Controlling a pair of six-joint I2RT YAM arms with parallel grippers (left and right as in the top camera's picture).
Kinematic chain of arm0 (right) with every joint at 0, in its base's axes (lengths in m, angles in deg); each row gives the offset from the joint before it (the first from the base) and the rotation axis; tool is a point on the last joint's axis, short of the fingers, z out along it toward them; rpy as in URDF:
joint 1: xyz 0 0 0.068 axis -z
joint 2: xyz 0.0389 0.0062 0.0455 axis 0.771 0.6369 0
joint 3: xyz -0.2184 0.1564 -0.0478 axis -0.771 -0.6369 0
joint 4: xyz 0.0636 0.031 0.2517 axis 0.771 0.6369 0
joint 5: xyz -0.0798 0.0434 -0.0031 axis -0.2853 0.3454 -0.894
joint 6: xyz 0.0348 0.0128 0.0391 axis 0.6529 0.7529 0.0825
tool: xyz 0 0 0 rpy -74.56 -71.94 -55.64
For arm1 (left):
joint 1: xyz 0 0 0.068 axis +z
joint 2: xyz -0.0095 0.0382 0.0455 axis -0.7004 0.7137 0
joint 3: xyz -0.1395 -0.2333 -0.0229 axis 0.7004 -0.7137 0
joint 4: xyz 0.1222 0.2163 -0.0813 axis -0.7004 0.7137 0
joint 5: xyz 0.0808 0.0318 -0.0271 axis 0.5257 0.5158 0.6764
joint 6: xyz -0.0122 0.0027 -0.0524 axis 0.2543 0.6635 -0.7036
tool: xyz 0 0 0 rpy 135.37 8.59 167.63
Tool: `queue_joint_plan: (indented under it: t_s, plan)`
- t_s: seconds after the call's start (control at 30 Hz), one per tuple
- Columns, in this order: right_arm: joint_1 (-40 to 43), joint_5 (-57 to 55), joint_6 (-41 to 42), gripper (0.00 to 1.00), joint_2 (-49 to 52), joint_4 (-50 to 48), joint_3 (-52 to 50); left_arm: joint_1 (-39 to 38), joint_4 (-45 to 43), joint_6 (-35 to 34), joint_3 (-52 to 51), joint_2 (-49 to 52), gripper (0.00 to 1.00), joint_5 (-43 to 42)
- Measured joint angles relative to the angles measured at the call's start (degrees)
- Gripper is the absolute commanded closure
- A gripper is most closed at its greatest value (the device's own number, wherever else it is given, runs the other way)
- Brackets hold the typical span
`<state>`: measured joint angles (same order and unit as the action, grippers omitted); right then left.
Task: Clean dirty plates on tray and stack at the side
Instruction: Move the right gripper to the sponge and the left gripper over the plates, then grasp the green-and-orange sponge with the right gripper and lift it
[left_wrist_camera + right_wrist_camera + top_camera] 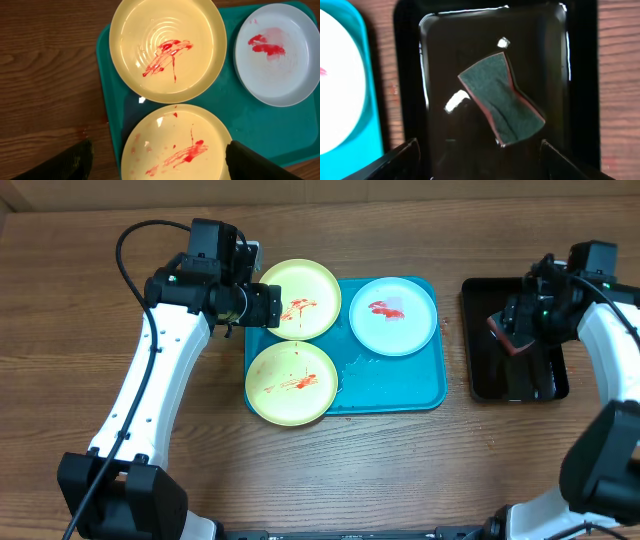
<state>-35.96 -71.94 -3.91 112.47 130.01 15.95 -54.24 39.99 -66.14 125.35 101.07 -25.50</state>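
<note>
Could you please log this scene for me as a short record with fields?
tray: turquoise, raised rim
far yellow plate: on tray, red smears, overhangs rim
near yellow plate: on tray, red smears, overhangs rim
blue-white plate: on tray, red smear
sponge: lies in black tray, not gripped
left claw: open, empty, near the yellow plates
right claw: open, above the sponge
stacked aside: nothing yet

My bench (50,75) is matt, grained wood. The tray (260,125) is smooth plastic with a soft sheen. The plates (140,30) are glossier plastic, and one has fine ringed ridges. The black tray (445,50) shines like wet glass. The sponge (500,97) has a rough, matt fibre face.
</note>
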Motion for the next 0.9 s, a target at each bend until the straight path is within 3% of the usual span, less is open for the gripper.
queue_joint_plan:
  t_s: [0.13, 0.47, 0.9]
  plan:
    - [0.0, -0.1, -2.4, 0.32, 2.0, -2.0, 0.0, 0.0, 0.0, 0.0, 0.0, 0.0, 0.14, 0.0]
    - [0.2, -0.2, -4.0, 0.41, 4.5, -6.6, 0.0, 0.0, -0.5, 0.0, 0.0, 0.0, 0.14, 0.2]
    - [0.2, -0.3, -4.9, 0.41, 9.1, -7.8, 0.0, 0.0, -0.7, -0.1, 0.0, 0.0, 0.15, 0.2]
